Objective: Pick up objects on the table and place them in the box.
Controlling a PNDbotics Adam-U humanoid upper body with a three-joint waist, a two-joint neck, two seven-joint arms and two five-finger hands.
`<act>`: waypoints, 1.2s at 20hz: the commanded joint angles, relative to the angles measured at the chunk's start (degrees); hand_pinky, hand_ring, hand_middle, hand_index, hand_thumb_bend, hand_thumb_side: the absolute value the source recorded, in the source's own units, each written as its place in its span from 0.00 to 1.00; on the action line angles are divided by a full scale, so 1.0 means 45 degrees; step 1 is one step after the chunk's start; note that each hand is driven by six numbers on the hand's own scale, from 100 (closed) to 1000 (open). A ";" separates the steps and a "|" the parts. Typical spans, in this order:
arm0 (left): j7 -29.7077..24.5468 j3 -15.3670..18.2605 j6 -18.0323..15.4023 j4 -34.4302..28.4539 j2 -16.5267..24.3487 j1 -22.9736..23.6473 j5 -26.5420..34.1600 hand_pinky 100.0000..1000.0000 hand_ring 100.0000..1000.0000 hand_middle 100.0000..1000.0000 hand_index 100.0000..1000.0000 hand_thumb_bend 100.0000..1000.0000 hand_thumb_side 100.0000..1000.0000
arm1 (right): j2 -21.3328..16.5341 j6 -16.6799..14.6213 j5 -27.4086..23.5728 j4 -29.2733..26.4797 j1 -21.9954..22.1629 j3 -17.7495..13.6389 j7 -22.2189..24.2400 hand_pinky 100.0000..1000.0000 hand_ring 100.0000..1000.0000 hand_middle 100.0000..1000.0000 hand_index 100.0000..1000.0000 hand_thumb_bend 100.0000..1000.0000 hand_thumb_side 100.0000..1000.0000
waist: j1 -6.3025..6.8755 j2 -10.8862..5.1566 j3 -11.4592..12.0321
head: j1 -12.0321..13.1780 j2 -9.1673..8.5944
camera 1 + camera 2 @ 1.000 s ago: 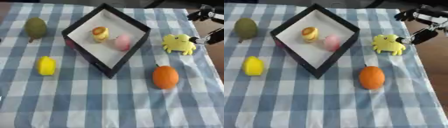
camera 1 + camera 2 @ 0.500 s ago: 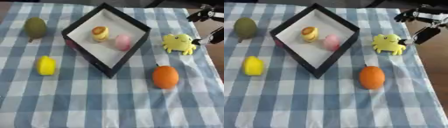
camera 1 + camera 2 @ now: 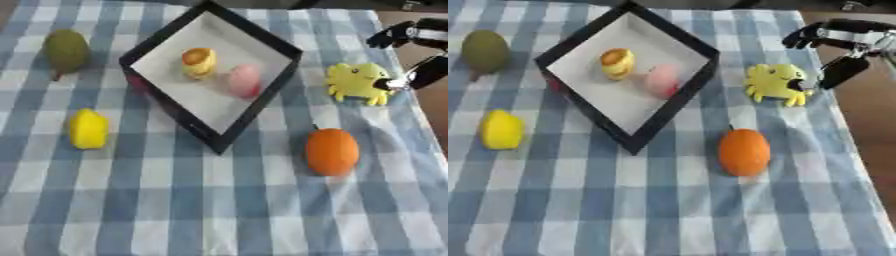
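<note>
- Blue-and-white checked cloth (image 3: 667,215) covers the surface, and every loose object outside the box lies on it.
- Black-walled square box with a white floor (image 3: 588,82) sits turned like a diamond in the upper middle, one corner pointing toward the camera.
- Black right hand (image 3: 839,52) comes in at the upper right edge, its fingers spread apart and curled round nothing; one dark finger (image 3: 842,71) reaches down to end just beside the right side of the yellow toy, and whether it touches cannot be told.
- Round orange fruit (image 3: 744,151) lies to the right of the box's near corner, apart from it.
- Yellow crab-shaped toy (image 3: 775,83) lies to the right of the box, near the cloth's right edge, between the box wall and the hand.
- Olive-green pear-shaped fruit (image 3: 485,51) lies at the upper left, apart from the box's left corner.
- Yellow lemon (image 3: 502,130) lies at the left, below the green fruit and well apart from the box.
- Yellow-and-orange small rounded object (image 3: 618,63) stands inside the box on its white floor.
- Pink egg-shaped object (image 3: 662,80) lies inside the box too, just beside the yellow-and-orange one, to its right.
- Left hand shows in neither view.
</note>
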 commanded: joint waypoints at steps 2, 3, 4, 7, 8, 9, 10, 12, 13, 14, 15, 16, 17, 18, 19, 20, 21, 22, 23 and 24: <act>-0.0063 -0.0001 -0.0019 -0.0237 0.0136 -0.0236 0.0083 0.85 1.00 1.00 0.87 0.02 0.86 | -0.0201 -0.0032 0.0310 0.0165 -0.0247 -0.0042 -0.0169 0.88 0.87 0.82 0.89 0.34 0.25 | 0.0107 0.0114 0.0065 | -0.0075 -0.0024; -0.0073 -0.0008 -0.0021 -0.0245 0.0119 -0.0260 0.0090 0.85 1.00 1.00 0.87 0.02 0.86 | -0.0168 -0.0042 0.0386 0.0226 -0.0252 -0.0030 -0.0187 0.88 0.88 0.82 0.89 0.33 0.24 | 0.0120 0.0146 0.0089 | -0.0095 -0.0024; -0.0083 -0.0014 -0.0021 -0.0250 0.0106 -0.0280 0.0098 0.85 1.00 1.00 0.87 0.02 0.86 | -0.0136 -0.0056 0.0460 0.0285 -0.0260 -0.0023 -0.0202 0.88 0.88 0.82 0.89 0.34 0.25 | 0.0130 0.0175 0.0109 | -0.0111 -0.0024; -0.0106 -0.0021 -0.0021 -0.0265 0.0070 -0.0339 0.0110 0.85 1.00 1.00 0.87 0.02 0.86 | -0.0048 -0.0091 0.0659 0.0488 -0.0294 -0.0018 -0.0226 0.88 0.88 0.83 0.89 0.34 0.26 | 0.0159 0.0275 0.0172 | -0.0147 -0.0024; -0.0105 -0.0017 -0.0025 -0.0275 0.0054 -0.0362 0.0116 0.85 1.00 1.00 0.87 0.02 0.86 | -0.0037 -0.0094 0.0750 0.0555 -0.0297 -0.0015 -0.0236 0.88 0.88 0.83 0.89 0.34 0.26 | 0.0169 0.0313 0.0197 | -0.0147 -0.0024; -0.0103 -0.0014 -0.0026 -0.0283 0.0041 -0.0381 0.0122 0.85 1.00 1.00 0.87 0.02 0.87 | -0.0026 -0.0099 0.0854 0.0612 -0.0295 -0.0014 -0.0256 0.88 0.88 0.83 0.89 0.35 0.26 | 0.0176 0.0354 0.0219 | -0.0152 -0.0024; -0.0105 -0.0018 -0.0026 -0.0292 0.0028 -0.0404 0.0130 0.85 1.00 1.00 0.87 0.02 0.87 | -0.0014 -0.0095 0.0966 0.0666 -0.0288 -0.0028 -0.0308 0.88 0.88 0.83 0.89 0.35 0.26 | 0.0182 0.0400 0.0241 | -0.0163 -0.0024; -0.0121 -0.0034 -0.0023 -0.0303 0.0004 -0.0442 0.0144 0.85 1.00 1.00 0.87 0.02 0.87 | 0.0019 -0.0069 0.1156 0.0802 -0.0278 -0.0074 -0.0450 0.88 0.87 0.83 0.89 0.35 0.26 | 0.0198 0.0473 0.0275 | -0.0183 -0.0024; -0.0133 -0.0043 -0.0020 -0.0307 -0.0009 -0.0461 0.0149 0.85 1.00 1.00 0.87 0.02 0.87 | 0.0036 -0.0051 0.1244 0.0900 -0.0278 -0.0099 -0.0504 0.88 0.87 0.83 0.89 0.36 0.26 | 0.0207 0.0510 0.0293 | -0.0192 -0.0024; -0.0143 -0.0049 -0.0017 -0.0308 -0.0018 -0.0472 0.0152 0.85 1.00 1.00 0.87 0.02 0.87 | 0.0048 -0.0042 0.1331 0.0988 -0.0284 -0.0119 -0.0547 0.88 0.87 0.83 0.89 0.36 0.26 | 0.0214 0.0539 0.0304 | -0.0194 -0.0024; -0.0149 -0.0050 -0.0014 -0.0307 -0.0023 -0.0477 0.0154 0.85 1.00 1.00 0.87 0.02 0.87 | 0.0064 -0.0047 0.1409 0.1056 -0.0291 -0.0133 -0.0584 0.88 0.87 0.82 0.89 0.36 0.25 | 0.0220 0.0561 0.0309 | -0.0196 -0.0024; -0.0152 -0.0051 -0.0009 -0.0303 -0.0025 -0.0476 0.0156 0.85 1.00 1.00 0.87 0.02 0.87 | 0.0075 -0.0061 0.1470 0.1108 -0.0294 -0.0136 -0.0597 0.88 0.87 0.82 0.89 0.36 0.26 | 0.0226 0.0583 0.0308 | -0.0192 -0.0024; -0.0155 -0.0053 -0.0007 -0.0300 -0.0025 -0.0475 0.0157 0.85 1.00 1.00 0.87 0.02 0.87 | 0.0079 -0.0079 0.1522 0.1142 -0.0296 -0.0135 -0.0597 0.88 0.87 0.82 0.89 0.36 0.25 | 0.0230 0.0597 0.0304 | -0.0187 -0.0024; -0.0161 -0.0059 -0.0006 -0.0299 -0.0024 -0.0474 0.0158 0.85 1.00 1.00 0.87 0.02 0.87 | 0.0083 -0.0094 0.1569 0.1165 -0.0296 -0.0131 -0.0594 0.88 0.87 0.80 0.89 0.36 0.25 | 0.0234 0.0607 0.0299 | -0.0187 -0.0024; -0.0170 -0.0065 -0.0005 -0.0296 -0.0022 -0.0475 0.0158 0.85 1.00 1.00 0.87 0.02 0.87 | 0.0093 -0.0104 0.1605 0.1183 -0.0297 -0.0126 -0.0593 0.87 0.86 0.78 0.88 0.36 0.22 | 0.0238 0.0614 0.0295 | -0.0187 -0.0024; -0.0178 -0.0069 -0.0004 -0.0295 -0.0021 -0.0478 0.0158 0.85 1.00 1.00 0.87 0.02 0.87 | 0.0106 -0.0111 0.1635 0.1194 -0.0297 -0.0115 -0.0598 0.87 0.86 0.77 0.88 0.36 0.21 | 0.0240 0.0617 0.0292 | -0.0190 -0.0024; -0.0184 -0.0073 -0.0004 -0.0295 -0.0019 -0.0482 0.0158 0.85 1.00 1.00 0.87 0.02 0.87 | 0.0117 -0.0113 0.1655 0.1196 -0.0297 -0.0104 -0.0610 0.87 0.85 0.76 0.87 0.35 0.17 | 0.0241 0.0619 0.0290 | -0.0195 -0.0024; -0.0191 -0.0078 -0.0004 -0.0295 -0.0016 -0.0489 0.0158 0.85 1.00 1.00 0.87 0.02 0.87 | 0.0129 -0.0102 0.1666 0.1183 -0.0298 -0.0098 -0.0658 0.87 0.85 0.75 0.86 0.35 0.15 | 0.0240 0.0620 0.0291 | -0.0202 -0.0024; -0.0197 -0.0083 -0.0004 -0.0295 -0.0016 -0.0496 0.0160 0.85 1.00 1.00 0.87 0.02 0.87 | 0.0142 -0.0087 0.1673 0.1171 -0.0298 -0.0090 -0.0714 0.86 0.84 0.74 0.86 0.33 0.11 | 0.0240 0.0621 0.0294 | -0.0207 -0.0024; -0.0205 -0.0091 -0.0004 -0.0295 -0.0020 -0.0507 0.0163 0.85 1.00 1.00 0.87 0.02 0.87 | 0.0162 -0.0066 0.1660 0.1173 -0.0297 -0.0084 -0.0774 0.86 0.82 0.71 0.84 0.30 0.05 | 0.0241 0.0622 0.0298 | -0.0210 -0.0024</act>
